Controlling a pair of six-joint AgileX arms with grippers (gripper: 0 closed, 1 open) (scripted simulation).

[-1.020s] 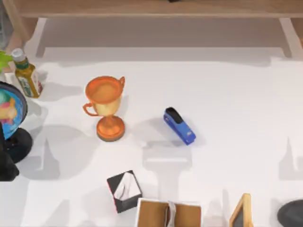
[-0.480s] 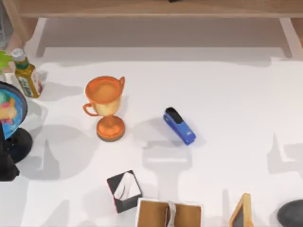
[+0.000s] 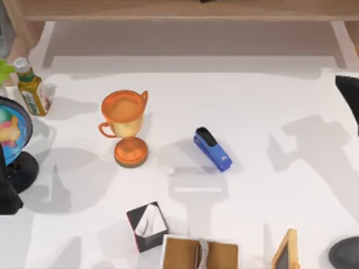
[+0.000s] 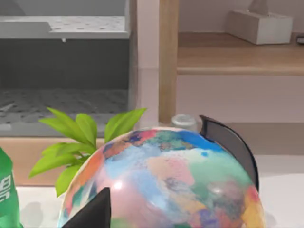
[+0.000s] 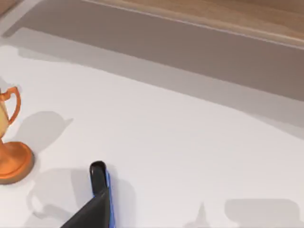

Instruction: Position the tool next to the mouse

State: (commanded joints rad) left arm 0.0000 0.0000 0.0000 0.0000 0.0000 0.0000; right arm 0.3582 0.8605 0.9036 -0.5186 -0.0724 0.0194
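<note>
Blue stapler (image 3: 213, 149), one, lies apart from one mouse (image 3: 344, 253); right gripper (image 3: 349, 95) spread unclear.

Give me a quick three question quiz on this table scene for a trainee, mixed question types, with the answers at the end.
1. True or false: the blue stapler touches the orange trophy.
2. Where does the mouse lie in the top view? A: at the lower right corner, partly cut off. B: beside the globe. C: between trophy and stapler.
3. Missing word: the dark arm at the top view's right edge is the ___ arm.

Key: 1 false, bare table separates them. 2 A. 3 right.
</note>
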